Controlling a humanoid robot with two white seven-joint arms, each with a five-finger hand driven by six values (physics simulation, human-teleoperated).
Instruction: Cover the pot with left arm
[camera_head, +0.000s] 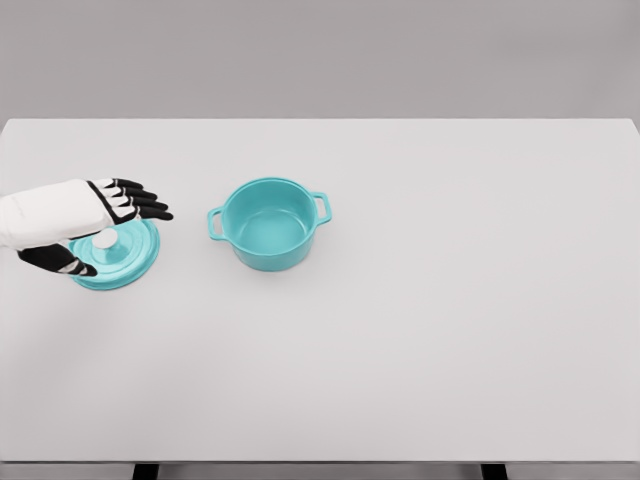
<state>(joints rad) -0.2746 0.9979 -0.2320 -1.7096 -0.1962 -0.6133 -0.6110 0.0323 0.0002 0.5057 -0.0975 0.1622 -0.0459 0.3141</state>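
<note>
A turquoise pot (268, 225) with two side handles stands uncovered near the middle of the white table (450, 300). Its turquoise lid (125, 258), with a white knob (105, 239), lies flat on the table to the pot's left. My left hand (105, 232) comes in from the left edge and hovers over the lid. Its black fingers (140, 203) are spread past the knob on the far side. The thumb (62, 262) reaches along the near side. The hand holds nothing and hides part of the lid's left half.
The table's far edge runs across the top and its front edge along the bottom.
</note>
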